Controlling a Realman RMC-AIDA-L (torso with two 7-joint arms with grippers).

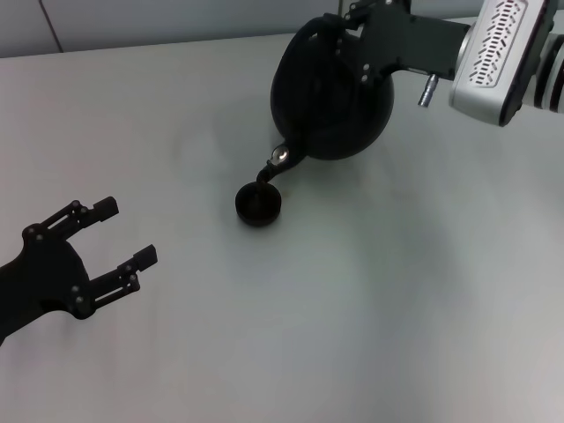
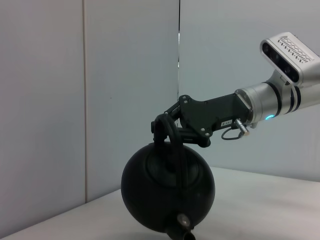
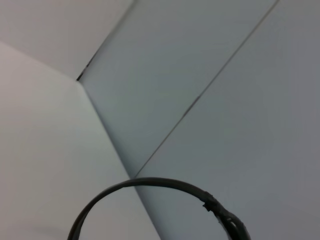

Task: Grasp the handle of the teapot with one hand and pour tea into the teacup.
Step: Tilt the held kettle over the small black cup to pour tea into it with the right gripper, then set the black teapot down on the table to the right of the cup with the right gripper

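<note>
The black teapot [image 1: 330,101] hangs tilted above the table, its short spout [image 1: 271,166] pointing down at the small black teacup [image 1: 258,204] just below it. My right gripper [image 1: 339,31] is shut on the arched handle [image 1: 304,40] at the pot's top. The left wrist view shows the same pot [image 2: 167,187] held by the handle [image 2: 167,132] in the right gripper [image 2: 172,127]. The right wrist view shows only the handle's arc [image 3: 150,187]. My left gripper [image 1: 123,233] is open and empty, low at the left, well apart from the cup.
The pale grey table [image 1: 397,291] spreads around the cup. A grey panelled wall [image 2: 125,75] stands behind the table's far edge.
</note>
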